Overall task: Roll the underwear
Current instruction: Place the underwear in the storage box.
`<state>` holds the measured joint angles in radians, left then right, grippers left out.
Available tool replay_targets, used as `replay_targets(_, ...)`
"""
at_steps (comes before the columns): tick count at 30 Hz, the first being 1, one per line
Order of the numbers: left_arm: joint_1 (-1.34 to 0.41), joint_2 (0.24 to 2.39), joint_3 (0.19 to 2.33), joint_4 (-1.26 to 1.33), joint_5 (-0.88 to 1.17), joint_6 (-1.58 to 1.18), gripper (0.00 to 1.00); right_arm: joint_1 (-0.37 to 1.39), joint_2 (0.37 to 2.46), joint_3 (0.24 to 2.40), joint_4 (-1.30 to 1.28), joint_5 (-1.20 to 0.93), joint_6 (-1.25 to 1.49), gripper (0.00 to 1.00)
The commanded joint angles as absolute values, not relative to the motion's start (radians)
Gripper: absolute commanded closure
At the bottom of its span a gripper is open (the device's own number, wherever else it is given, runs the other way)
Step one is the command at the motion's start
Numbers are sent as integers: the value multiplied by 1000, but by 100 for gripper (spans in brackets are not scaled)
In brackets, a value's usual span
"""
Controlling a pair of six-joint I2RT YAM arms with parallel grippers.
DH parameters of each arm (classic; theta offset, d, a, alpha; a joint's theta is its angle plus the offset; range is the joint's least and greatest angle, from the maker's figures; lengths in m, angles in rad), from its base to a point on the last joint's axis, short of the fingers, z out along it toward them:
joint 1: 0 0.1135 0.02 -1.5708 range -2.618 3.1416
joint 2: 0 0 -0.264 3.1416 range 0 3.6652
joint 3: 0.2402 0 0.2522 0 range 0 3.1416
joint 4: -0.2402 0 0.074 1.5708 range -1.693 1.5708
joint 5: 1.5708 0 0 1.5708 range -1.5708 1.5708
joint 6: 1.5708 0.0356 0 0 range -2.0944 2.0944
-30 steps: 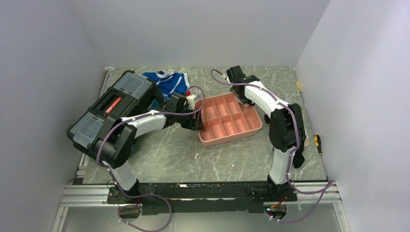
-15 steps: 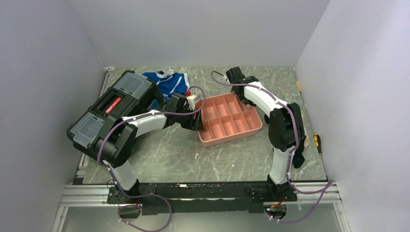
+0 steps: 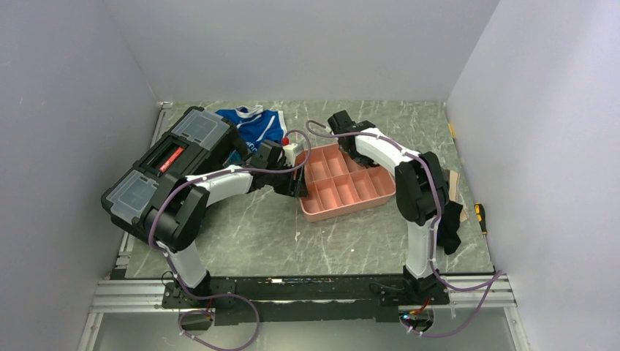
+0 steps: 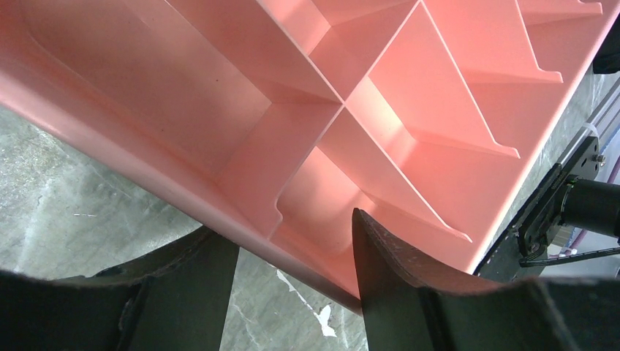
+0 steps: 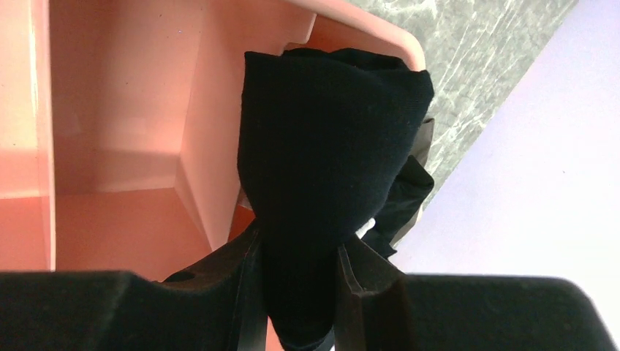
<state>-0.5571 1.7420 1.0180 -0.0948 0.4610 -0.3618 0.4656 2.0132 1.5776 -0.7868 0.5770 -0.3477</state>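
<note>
Clamping black underwear (image 5: 329,131), right pincer (image 5: 300,256), pink tray (image 5: 131,95)

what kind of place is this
Probably a robot lab test cell: plain white panel walls box in a grey marbled tabletop, and two white-and-black robot arms are bolted to a metal rail at its near edge.
</note>
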Motion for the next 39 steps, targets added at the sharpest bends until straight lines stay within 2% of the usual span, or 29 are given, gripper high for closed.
replay_targets(1, -565, 1761, 1052, -80, 504, -365, 39, 475, 2026, 1626, -815, 569, -335, 100)
replay_targets(7, -566, 1767, 1051, -81, 509, -363, 40, 458, 2042, 1628, -818, 510, -318, 100)
replay_targets(21, -566, 1781, 1059, -87, 518, -358, 42, 303, 2116, 1754, -900, 194, -242, 100)
replay_targets(34, -566, 1783, 1058, -87, 516, -357, 43, 273, 2167, 1753, -928, 169, -233, 100)
replay_targets(37, -565, 1782, 1059, -88, 516, -355, 43, 267, 2158, 1748, -919, 163, -233, 88)
replay_targets(39, -565, 1783, 1061, -90, 517, -354, 43, 262, 2145, 1749, -914, 152, -231, 74)
